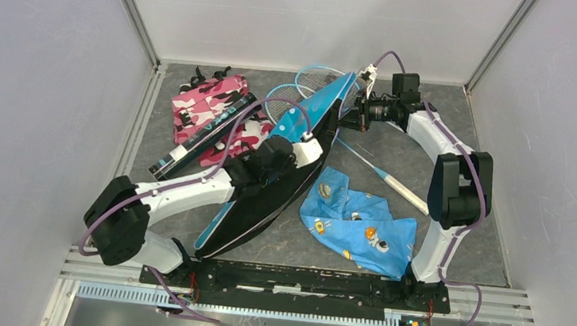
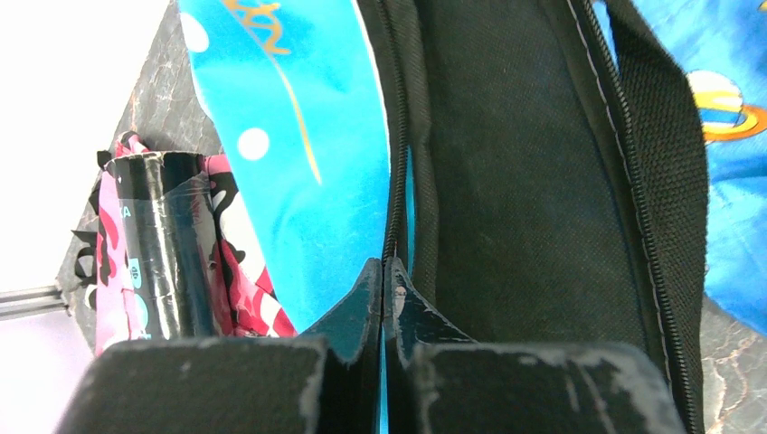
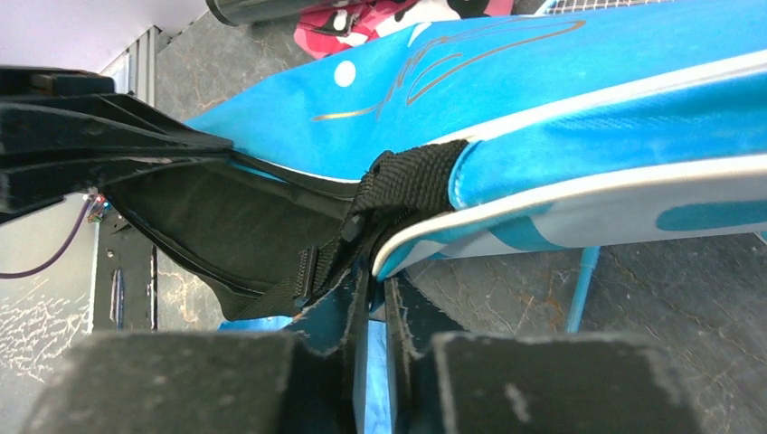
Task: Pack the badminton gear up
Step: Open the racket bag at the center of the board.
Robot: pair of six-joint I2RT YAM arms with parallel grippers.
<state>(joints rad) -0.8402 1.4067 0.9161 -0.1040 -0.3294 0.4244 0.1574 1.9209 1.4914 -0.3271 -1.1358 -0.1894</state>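
You'd barely got going: left gripper [image 2: 384, 271] clamped the cover [image 1: 267, 185] edge mid-table, right gripper [image 3: 373, 280] pinched its zip end. The racquets [image 1: 300, 92] and tube [image 1: 191, 144] looked unpacked.

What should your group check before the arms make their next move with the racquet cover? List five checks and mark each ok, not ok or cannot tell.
1. Left pincer shut on the blue cover at its edge: ok.
2. Right pincer gripping the cover's far end: cannot tell; fabric sits in a narrow gap between the fingers.
3. Cover unzipped, black lining showing: ok.
4. Racquets inside the cover: not ok; heads and a white handle show outside it.
5. Black tube packed: not ok; it lies on the pink bag.
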